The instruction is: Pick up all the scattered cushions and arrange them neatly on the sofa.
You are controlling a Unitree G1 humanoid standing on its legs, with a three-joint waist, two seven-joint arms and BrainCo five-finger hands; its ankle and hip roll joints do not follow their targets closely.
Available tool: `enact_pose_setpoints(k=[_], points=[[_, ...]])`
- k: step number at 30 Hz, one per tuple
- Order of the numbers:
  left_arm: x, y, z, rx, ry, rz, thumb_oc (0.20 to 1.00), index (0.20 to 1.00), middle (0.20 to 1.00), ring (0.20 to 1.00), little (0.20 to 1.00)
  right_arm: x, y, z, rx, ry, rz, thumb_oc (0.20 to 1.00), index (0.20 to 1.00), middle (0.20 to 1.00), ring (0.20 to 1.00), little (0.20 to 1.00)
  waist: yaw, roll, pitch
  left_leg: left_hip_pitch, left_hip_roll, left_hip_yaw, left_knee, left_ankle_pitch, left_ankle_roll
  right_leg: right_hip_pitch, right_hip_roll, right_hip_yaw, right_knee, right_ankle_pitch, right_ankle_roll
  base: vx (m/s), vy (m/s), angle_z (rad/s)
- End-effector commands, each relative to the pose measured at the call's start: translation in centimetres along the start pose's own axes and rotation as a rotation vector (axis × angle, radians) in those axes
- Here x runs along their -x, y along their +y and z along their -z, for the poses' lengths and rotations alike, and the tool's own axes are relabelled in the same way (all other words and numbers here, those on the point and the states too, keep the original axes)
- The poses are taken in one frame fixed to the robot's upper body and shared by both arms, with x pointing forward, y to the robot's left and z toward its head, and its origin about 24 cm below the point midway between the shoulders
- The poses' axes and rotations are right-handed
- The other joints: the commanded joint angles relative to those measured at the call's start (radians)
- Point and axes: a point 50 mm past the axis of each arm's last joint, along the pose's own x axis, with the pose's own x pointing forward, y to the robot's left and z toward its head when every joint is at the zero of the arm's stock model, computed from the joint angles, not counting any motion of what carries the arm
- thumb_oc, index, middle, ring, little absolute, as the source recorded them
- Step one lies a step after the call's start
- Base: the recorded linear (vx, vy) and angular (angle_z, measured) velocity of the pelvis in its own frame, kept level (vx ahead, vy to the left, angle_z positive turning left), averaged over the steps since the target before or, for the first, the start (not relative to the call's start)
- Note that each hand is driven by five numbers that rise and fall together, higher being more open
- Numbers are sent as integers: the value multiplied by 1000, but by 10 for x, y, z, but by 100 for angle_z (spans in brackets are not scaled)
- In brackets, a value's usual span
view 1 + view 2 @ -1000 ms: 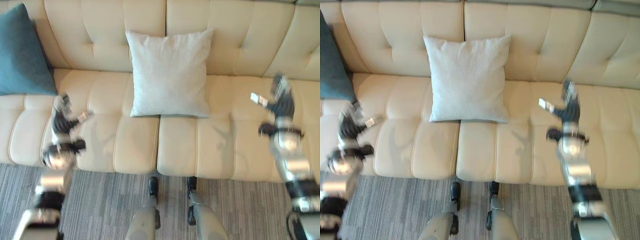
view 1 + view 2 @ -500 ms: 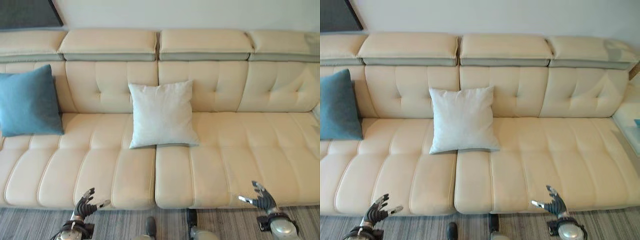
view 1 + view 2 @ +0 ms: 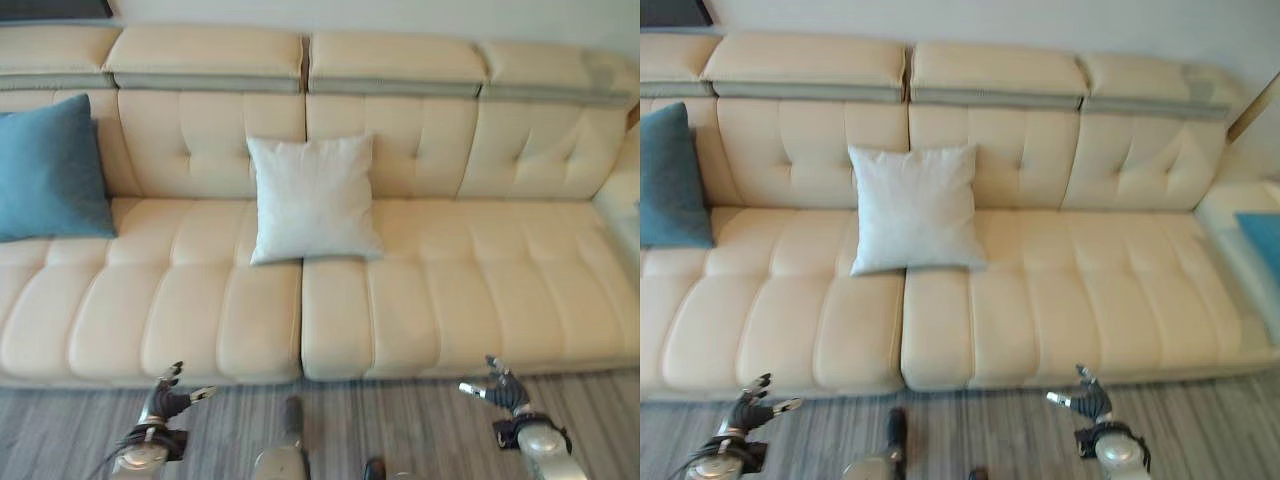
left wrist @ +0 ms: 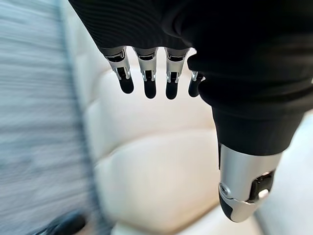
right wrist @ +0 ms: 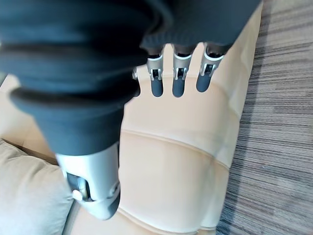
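Sofa: I see the cream sofa (image 3: 430,290) running the full width ahead, its front edge just beyond both hands, striped floor (image 3: 420,420) below it.
White cushion: the white cushion (image 3: 314,197) stands upright against the backrest near the middle, its lower edge on the seat, straddling the seam between two seat sections.
Blue cushion: the blue cushion (image 3: 50,170) leans on the backrest at the far left, well apart from the white one.
Third cushion: in the right eye view I catch a blue patch (image 3: 1262,240) at the far right on the side section; I cannot tell what it is.
Left hand: my left hand (image 3: 165,402) hangs over the floor before the seat edge, fingers (image 4: 146,76) straight and spread, holding nothing.
Right hand: my right hand (image 3: 500,388) hangs low at the right, also just short of the seat edge, fingers (image 5: 178,78) straight, thumb apart, empty.
Open room: seat bare between the cushions and wide open to the right of the white one.
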Motion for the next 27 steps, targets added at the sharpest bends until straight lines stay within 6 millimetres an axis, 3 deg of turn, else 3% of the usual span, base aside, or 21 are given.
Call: enact_pose_setpoints(k=[1,4,5,6,7,8,13,17,19,21,22,25,26,27], points=[[-12,7,-35,-27,-134,-21,1000,1000,1000,1000,1000,-4,-14,-19,-3,-79,55,1000,1000,1000,1000,1000,-21,-61,29,-130,-124,-45,76,-20,16,-11,-1,13,-44,28,37,-253,-35,6],[-10,7,-36,-23,-143,-15,1000,1000,1000,1000,1000,-2,-16,-22,-7,-98,50,1000,1000,1000,1000,1000,-49,-93,36,-95,-164,-98,216,-160,55,-49,-56,1,-64,95,59,-255,-4,13],[-10,8,-36,-23,-143,-15,1000,1000,1000,1000,1000,-3,-16,-22,-7,-99,50,1000,1000,1000,1000,1000,-50,-93,33,-99,-164,-100,216,-158,55,-52,-55,0,-65,97,58,-192,50,12],[-8,6,-34,6,-140,-14,1000,1000,1000,1000,1000,-2,-17,-27,-7,-124,38,1000,1000,1000,1000,1000,-56,-106,40,-24,-186,-170,287,-274,67,-74,-71,29,-65,120,61,-133,37,10],[-8,6,-34,6,-141,-14,1000,1000,1000,1000,1000,-2,-17,-27,-7,-124,38,1000,1000,1000,1000,1000,-57,-106,39,-26,-187,-170,284,-270,67,-76,-72,28,-65,121,61,-121,99,-27],[-7,1,-32,8,-136,1,1000,1000,1000,1000,1000,0,-17,-24,-6,-112,42,1000,1000,1000,1000,1000,-67,-88,23,17,-186,-205,231,-273,77,-80,-58,41,-61,117,64,6,61,-60],[-11,1,-40,-50,-156,20,1000,1000,1000,1000,1000,2,-18,-18,-31,-97,46,1000,1000,1000,1000,1000,-111,-76,-13,72,-177,-178,142,-257,83,-96,-56,64,-41,115,63,4,87,-26],[-12,3,-42,-63,-155,19,1000,1000,1000,1000,1000,2,-15,-17,-46,-88,39,1000,1000,1000,1000,1000,-115,-77,-10,86,-178,-159,141,-266,91,-104,-54,88,-23,115,65,-26,79,-28],[-12,7,-39,-68,-137,5,1000,1000,1000,1000,1000,0,-10,-21,-70,-92,31,1000,1000,1000,1000,1000,-121,-77,1,109,-167,-109,151,-292,105,-124,-34,145,1,126,75,-58,88,-106],[-10,11,-37,-57,-136,-10,1000,1000,1000,1000,1000,-2,-8,-28,-71,-116,27,1000,1000,1000,1000,1000,-115,-80,6,122,-148,-47,157,-304,117,-147,-28,159,18,139,87,-41,24,-149],[-10,11,-39,-52,-140,-12,1000,1000,1000,1000,1000,-3,-7,-33,-77,-132,27,1000,1000,1000,1000,1000,-108,-83,7,127,-136,-9,151,-303,118,-162,-33,139,24,145,93,-48,-43,-204],[-9,8,-43,-51,-160,7,1000,1000,1000,1000,1000,-5,-1,-43,-77,-167,11,1000,1000,1000,1000,1000,-88,-74,7,170,-76,112,128,-304,109,-179,-98,-75,56,129,89,-26,-81,-187],[-9,8,-43,-51,-160,7,1000,1000,1000,1000,1000,-5,-1,-43,-77,-167,11,1000,1000,1000,1000,1000,-87,-74,7,170,-76,112,128,-304,109,-179,-98,-75,56,129,89,95,-123,-204],[-9,7,-47,-57,-176,22,1000,1000,1000,1000,1000,-4,4,-45,-66,-172,-3,1000,1000,1000,1000,1000,-72,-61,1,213,-35,166,122,-327,95,-172,-148,-230,95,92,86,109,-128,-215]])
